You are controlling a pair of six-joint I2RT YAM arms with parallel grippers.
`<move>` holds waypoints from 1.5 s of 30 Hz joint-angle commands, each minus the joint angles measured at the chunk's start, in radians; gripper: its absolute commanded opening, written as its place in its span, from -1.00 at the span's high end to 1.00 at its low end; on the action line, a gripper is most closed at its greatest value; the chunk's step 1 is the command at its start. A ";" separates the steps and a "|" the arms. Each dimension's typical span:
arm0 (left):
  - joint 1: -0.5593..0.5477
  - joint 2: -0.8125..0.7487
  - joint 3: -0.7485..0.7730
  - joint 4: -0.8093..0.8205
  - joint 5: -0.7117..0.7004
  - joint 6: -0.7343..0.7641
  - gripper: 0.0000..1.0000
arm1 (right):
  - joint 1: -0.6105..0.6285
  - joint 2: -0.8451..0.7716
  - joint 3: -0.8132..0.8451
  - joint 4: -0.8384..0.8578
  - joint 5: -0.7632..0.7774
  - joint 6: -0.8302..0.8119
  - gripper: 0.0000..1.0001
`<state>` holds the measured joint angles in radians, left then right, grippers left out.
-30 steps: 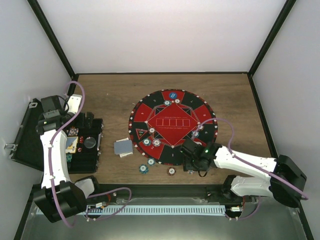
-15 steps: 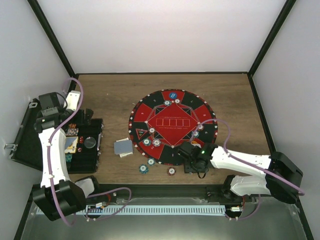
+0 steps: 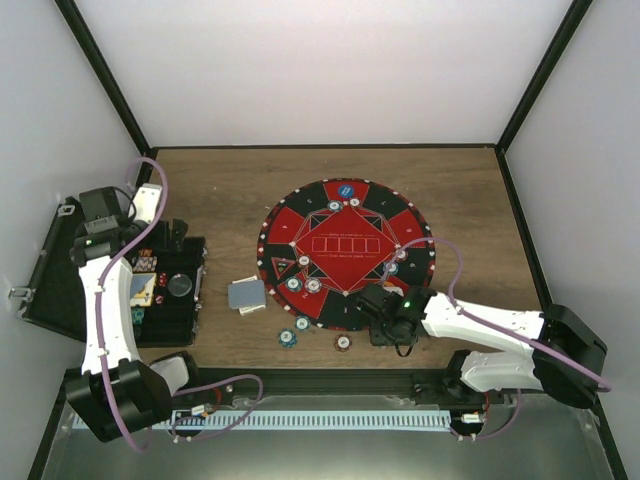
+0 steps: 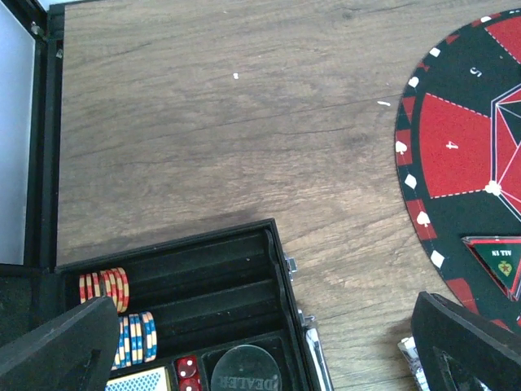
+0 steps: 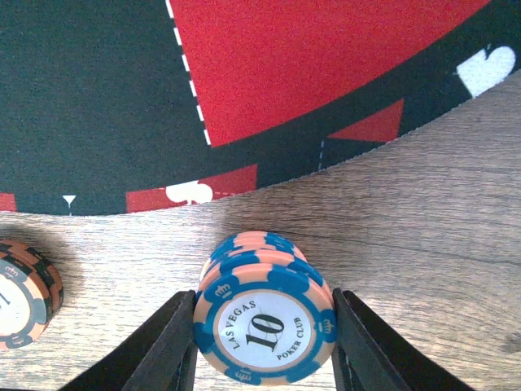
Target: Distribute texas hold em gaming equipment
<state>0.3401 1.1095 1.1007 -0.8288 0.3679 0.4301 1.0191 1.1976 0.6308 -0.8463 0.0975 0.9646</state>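
My right gripper (image 3: pixel 386 326) is shut on a short stack of blue-and-pink poker chips (image 5: pixel 262 324) marked 10, with a finger (image 5: pixel 165 349) tight against each side. The stack is at the wood just off the near edge of the round red-and-black felt mat (image 3: pixel 345 250). My left gripper (image 3: pixel 176 236) is open wide and empty over the far end of the black case (image 3: pixel 192 300). In the left wrist view its fingers (image 4: pixel 59 349) frame the case's chip slots. Grey-blue cards (image 3: pixel 246 295) lie between case and mat.
Chips sit on the mat (image 3: pixel 313 286) and a blue button (image 3: pixel 345 189) at its far edge. Loose chips lie on the wood (image 3: pixel 289 338), (image 3: pixel 343 342). An orange-and-black stack (image 5: pixel 23 295) is left of my held stack. The case holds chip rows (image 4: pixel 104 287), red dice and a dealer button (image 4: pixel 244 371).
My right gripper has barely moved, but has just closed on the chips. My left arm has barely moved.
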 commanded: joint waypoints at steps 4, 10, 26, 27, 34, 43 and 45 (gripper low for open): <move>0.005 -0.010 -0.057 0.035 0.002 0.006 -1.00 | 0.009 -0.051 0.030 -0.003 0.015 0.008 0.61; 0.005 0.000 -0.067 0.046 -0.001 0.003 -1.00 | 0.004 0.006 0.221 -0.077 0.093 -0.064 0.67; 0.005 -0.010 -0.070 0.039 -0.011 0.020 -1.00 | -0.497 0.584 0.866 0.073 0.042 -0.558 0.68; 0.005 -0.009 -0.070 0.039 -0.008 0.021 -1.00 | -0.514 0.634 0.912 0.073 0.037 -0.568 0.68; 0.005 0.005 -0.066 0.044 0.016 0.017 -1.00 | -0.638 0.941 1.196 0.037 -0.008 -0.608 0.68; 0.004 0.018 -0.087 0.065 0.018 0.028 -1.00 | -0.697 1.164 1.392 0.017 -0.026 -0.637 0.67; 0.004 0.016 -0.094 0.072 0.011 0.033 -1.00 | -0.699 1.192 1.420 0.013 -0.026 -0.641 0.66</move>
<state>0.3408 1.1202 1.0260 -0.7845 0.3710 0.4366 0.3107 2.3489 1.9705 -0.8085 0.0853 0.3527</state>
